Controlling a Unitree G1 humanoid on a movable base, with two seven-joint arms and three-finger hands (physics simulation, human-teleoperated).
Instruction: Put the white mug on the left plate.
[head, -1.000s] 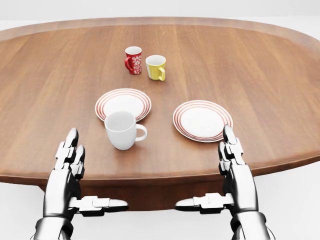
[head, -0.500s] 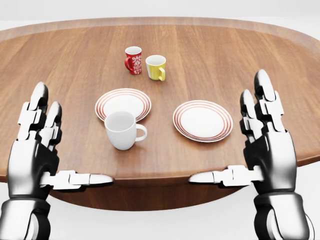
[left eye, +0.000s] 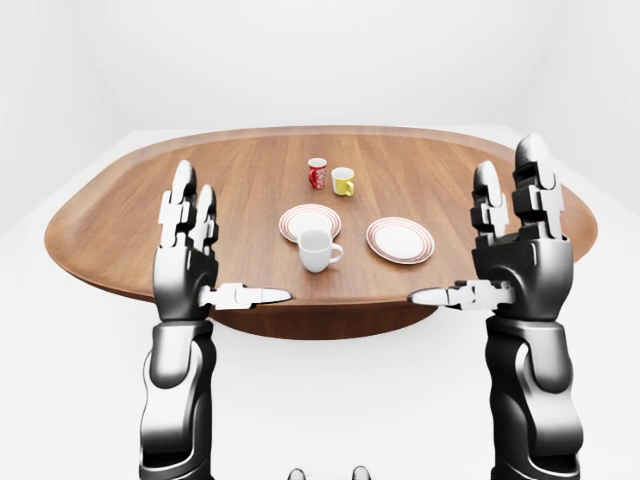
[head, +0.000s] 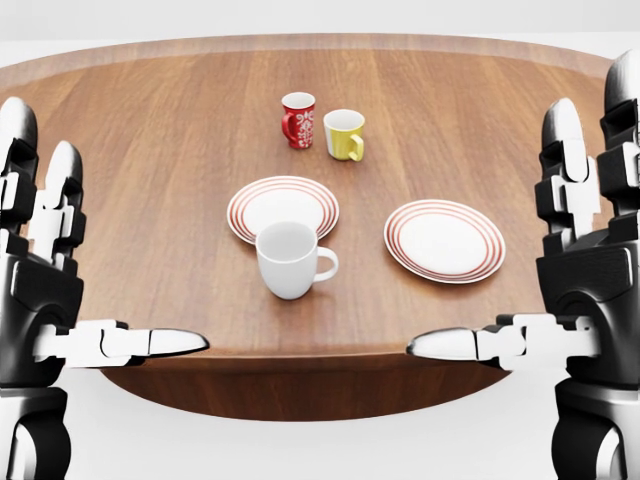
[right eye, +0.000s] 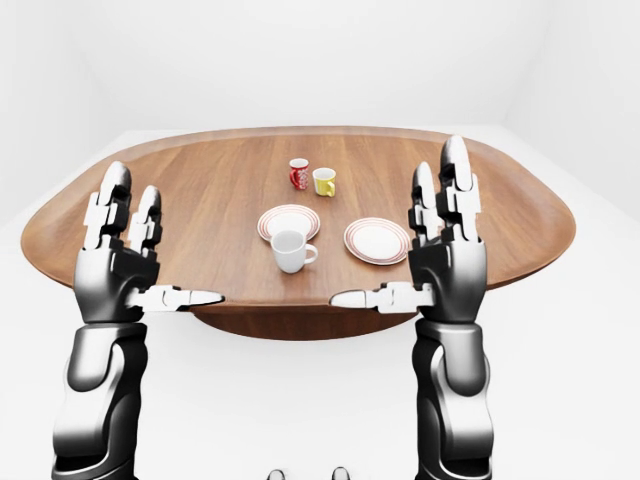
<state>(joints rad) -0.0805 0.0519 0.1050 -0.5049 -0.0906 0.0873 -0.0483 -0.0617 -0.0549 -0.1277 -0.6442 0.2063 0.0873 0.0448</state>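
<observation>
The white mug (head: 289, 259) is seen on the table (head: 150, 150), touching the left plate (head: 283, 208) at its 6 o'clock. The left hand (head: 45, 300), spread wide like the right hand (head: 575, 290), is nearer; the mug is at its 2 o'clock.

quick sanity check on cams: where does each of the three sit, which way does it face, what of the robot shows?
Head view: on the head, angled down at the table; white mug and left plate central; only both open hands show, left hand, right hand.
Left-eye view: on the head, wider, takes in the whole table; both forearms and feet tips show.
Right-eye view: same, shifted slightly sideways.
Shared: both eye views show nearly one picture, including the right plate, red mug and yellow mug.
</observation>
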